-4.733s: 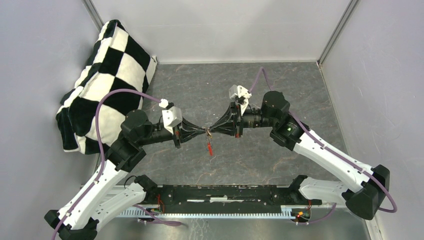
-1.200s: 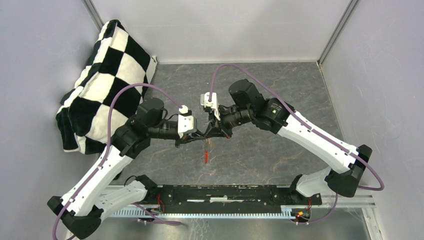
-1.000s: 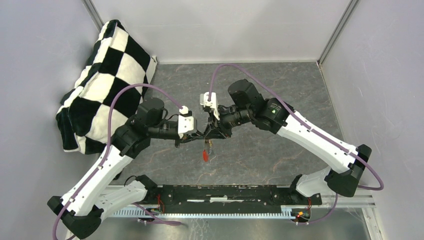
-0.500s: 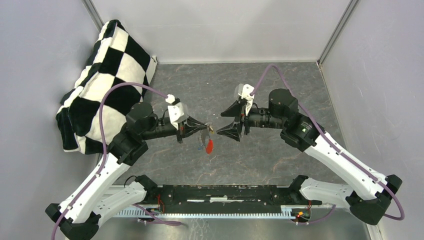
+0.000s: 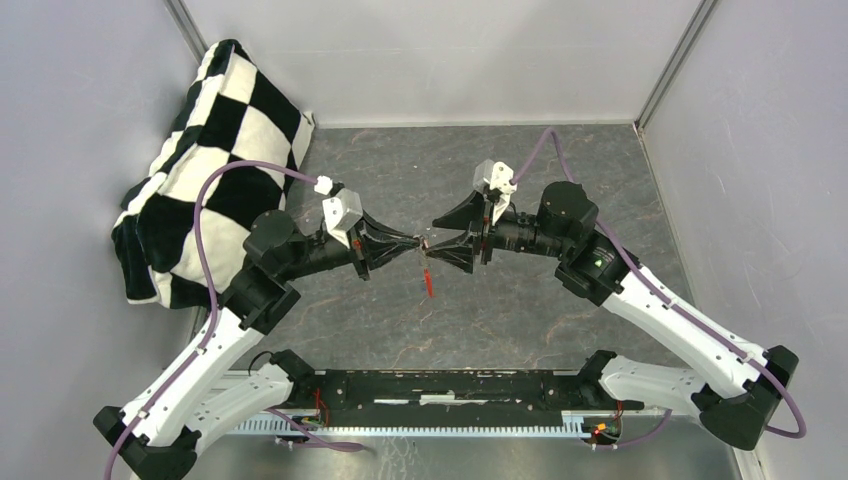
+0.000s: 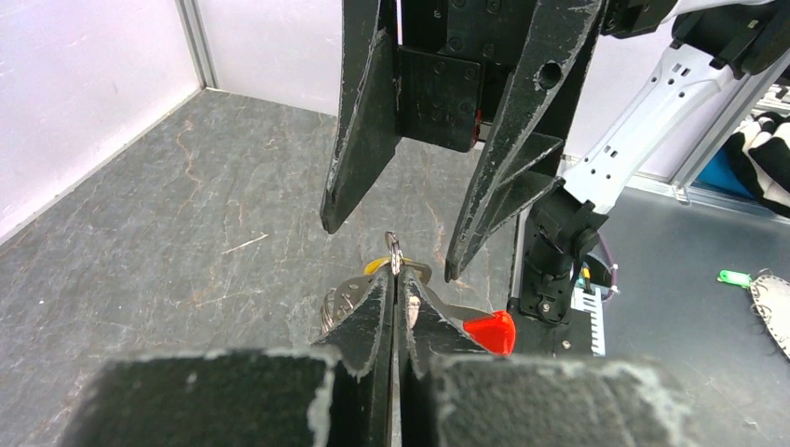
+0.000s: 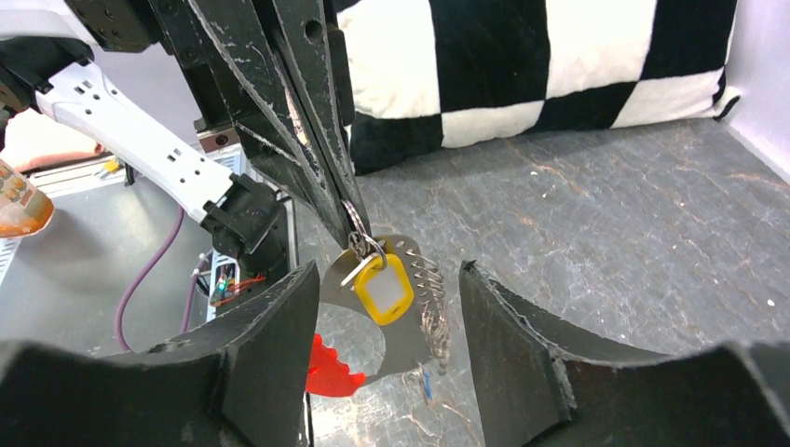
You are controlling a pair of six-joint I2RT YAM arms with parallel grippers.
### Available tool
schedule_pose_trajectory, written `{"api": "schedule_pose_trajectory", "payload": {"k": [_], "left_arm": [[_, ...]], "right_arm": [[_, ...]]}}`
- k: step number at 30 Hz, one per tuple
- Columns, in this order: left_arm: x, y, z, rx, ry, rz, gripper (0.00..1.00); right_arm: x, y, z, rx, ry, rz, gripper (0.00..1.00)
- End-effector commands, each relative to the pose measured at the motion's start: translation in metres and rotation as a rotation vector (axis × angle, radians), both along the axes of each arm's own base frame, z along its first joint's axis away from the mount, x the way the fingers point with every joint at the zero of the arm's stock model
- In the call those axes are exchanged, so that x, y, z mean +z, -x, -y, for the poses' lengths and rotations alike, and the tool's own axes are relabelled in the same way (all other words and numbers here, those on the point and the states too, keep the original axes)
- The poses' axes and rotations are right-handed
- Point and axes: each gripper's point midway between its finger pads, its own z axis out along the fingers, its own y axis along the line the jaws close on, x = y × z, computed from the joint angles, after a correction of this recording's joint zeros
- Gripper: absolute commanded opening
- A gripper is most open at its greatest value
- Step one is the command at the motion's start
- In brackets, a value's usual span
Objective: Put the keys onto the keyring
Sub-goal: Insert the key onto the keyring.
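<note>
Right wrist view: left gripper (image 7: 352, 216) clenched on keys (image 7: 382, 289) bunch, mid-air over table (image 7: 606, 233) middle; red keyring (image 7: 331, 368) dangles beneath; right gripper (image 7: 388, 277) spread wide, fingers (image 7: 270, 372) flanking bunch

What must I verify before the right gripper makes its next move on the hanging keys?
1. Left gripper is shut on the thin metal loop above the keys: ok.
2. Right gripper is open, with one jaw on each side of the bunch: ok.
3. Yellow-capped key faces the right wrist camera, unobstructed: ok.
4. Red keyring hangs under the bunch, off the table: ok.
5. Bunch touches neither right jaw: cannot tell.
6. Every key is already threaded on: cannot tell, the joints are hidden.
</note>
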Motion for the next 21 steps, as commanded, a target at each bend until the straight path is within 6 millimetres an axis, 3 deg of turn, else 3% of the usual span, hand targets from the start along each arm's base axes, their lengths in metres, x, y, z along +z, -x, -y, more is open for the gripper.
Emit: {"api": "schedule_pose_trajectory", "payload": {"k": [1, 4, 16, 21], "left_arm": [[0.0252, 0.0076, -0.0015, -0.02, 0.079, 0.037, 0.02], [0.0256, 0.012, -0.0011, -0.042, 0.078, 0.037, 0.02], [0.0323, 0.0081, -0.0047, -0.004, 0.096, 0.055, 0.02], [0.0339, 0.0064, -0.0065, 0.01, 0.091, 0.082, 0.02]], "right_arm": [[0.013, -0.0034, -0.0028, -0.009, -0.054, 0.027, 0.62], [0.011, -0.0025, -0.0038, 0.001, -0.051, 0.027, 0.56], [0.0071, -0.002, -0.0001, -0.002, -0.004, 0.035, 0.12], [0.0068, 0.0016, 0.0023, 0.005, 0.011, 0.039, 0.01]]}}
